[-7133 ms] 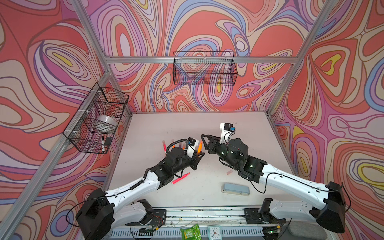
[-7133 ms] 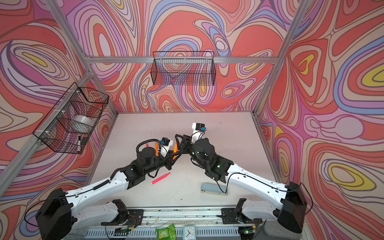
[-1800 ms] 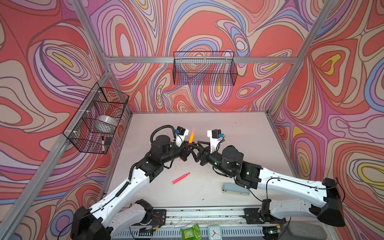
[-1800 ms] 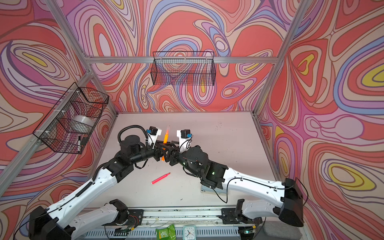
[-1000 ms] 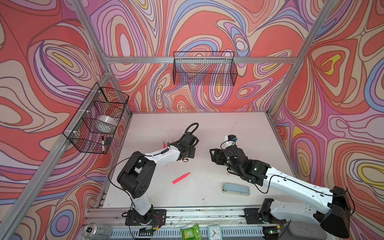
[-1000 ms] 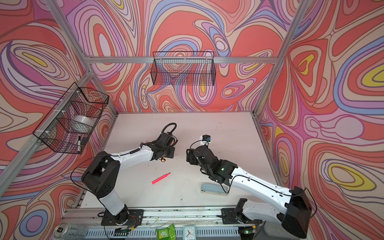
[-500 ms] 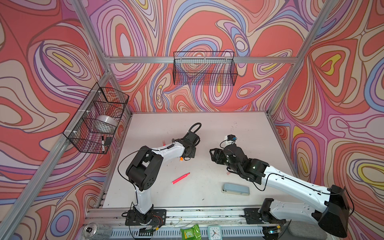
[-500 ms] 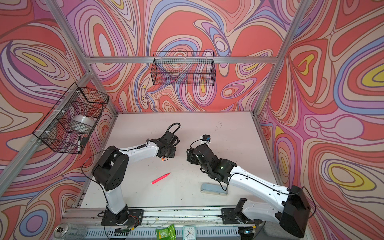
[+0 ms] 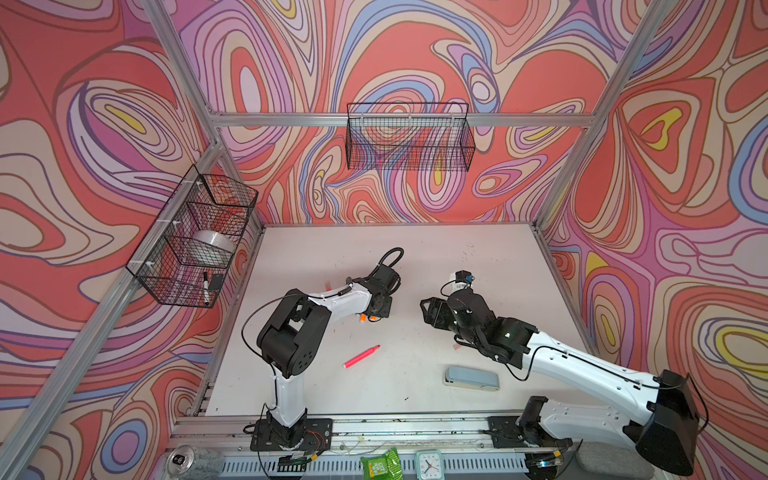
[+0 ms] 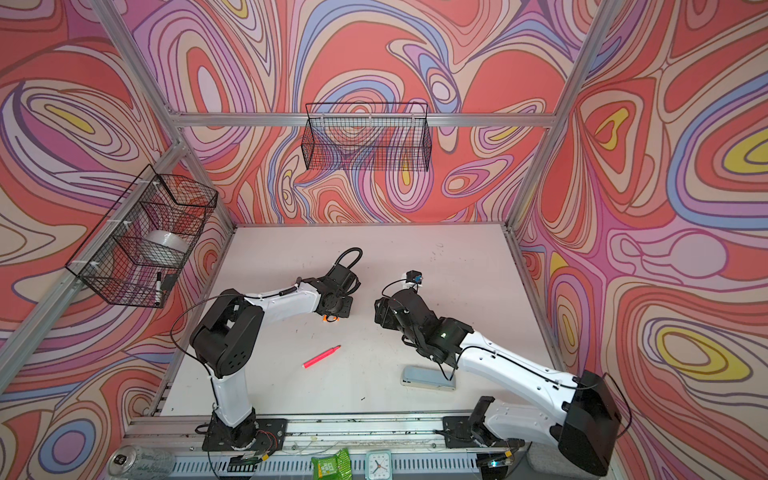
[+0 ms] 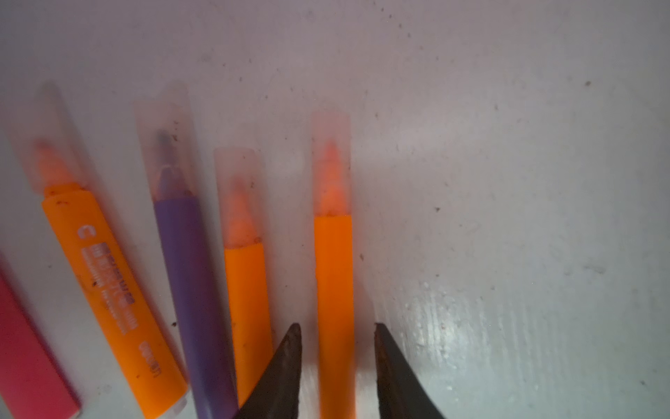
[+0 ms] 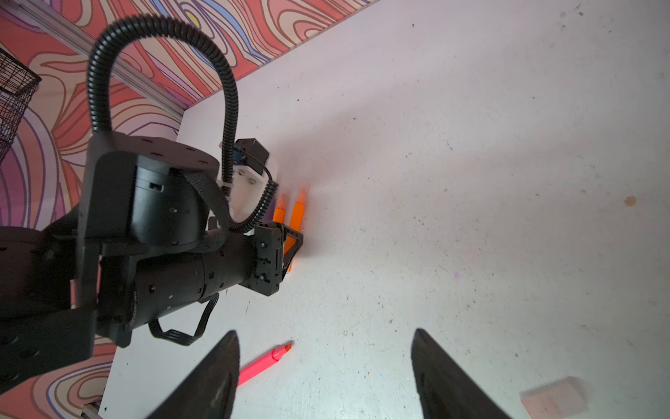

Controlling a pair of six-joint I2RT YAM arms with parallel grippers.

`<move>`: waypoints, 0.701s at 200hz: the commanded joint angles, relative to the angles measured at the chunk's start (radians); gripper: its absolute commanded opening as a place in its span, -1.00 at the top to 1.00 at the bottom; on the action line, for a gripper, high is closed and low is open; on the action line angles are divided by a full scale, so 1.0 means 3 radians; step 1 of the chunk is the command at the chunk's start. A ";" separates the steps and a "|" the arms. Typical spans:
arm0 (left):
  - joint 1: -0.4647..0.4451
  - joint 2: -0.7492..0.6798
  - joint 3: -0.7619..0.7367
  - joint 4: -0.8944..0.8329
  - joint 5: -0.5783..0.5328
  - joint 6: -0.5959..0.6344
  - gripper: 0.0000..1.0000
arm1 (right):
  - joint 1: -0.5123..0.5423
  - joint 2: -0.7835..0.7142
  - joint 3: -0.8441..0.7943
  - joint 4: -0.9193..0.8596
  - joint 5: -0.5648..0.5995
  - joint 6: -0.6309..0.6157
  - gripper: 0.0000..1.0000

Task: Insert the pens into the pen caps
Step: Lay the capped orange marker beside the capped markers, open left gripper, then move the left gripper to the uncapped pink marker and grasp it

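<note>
The left tool (image 11: 337, 326) is sitting low over the surface (image 9: 478, 257) with its jaws parted narrowly. They are straddling a capped orange pen (image 11: 333, 275) with a sliver of surface showing on either side, so the tool is gripping nothing. That pen is lying flat, its tip sitting inside a translucent cap (image 11: 330, 163). Beside it a second orange pen (image 11: 246, 290), a purple pen (image 11: 188, 275) and a printed orange pen (image 11: 105, 283) are lying in a loose fan, each wearing its own cap. A pink barrel (image 11: 25, 344) is showing at the edge of the left wrist view, its tip out of sight. The right tool (image 12: 325, 332) is hovering well apart from that group, its jaws standing wide and holding nothing. In both top views an uncapped neon pink pen (image 9: 361, 356) (image 10: 321, 357) is lying alone between the two arms. A loose cap (image 12: 554, 399) is resting near the right tool, and a grey-blue stapler (image 9: 471, 378) is lying beside the right arm.
</note>
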 commanded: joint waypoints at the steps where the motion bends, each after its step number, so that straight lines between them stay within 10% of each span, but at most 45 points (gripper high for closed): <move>1: 0.0005 -0.0055 0.0079 -0.0085 0.0038 0.0034 0.09 | -0.0027 -0.0032 -0.0059 -0.0005 -0.0021 0.0023 -0.53; 140: -0.0634 -0.2510 -0.1598 -0.0295 -0.0016 -0.0356 -0.31 | -0.0153 -0.0090 -0.0066 0.0014 -0.0041 -0.0086 -0.56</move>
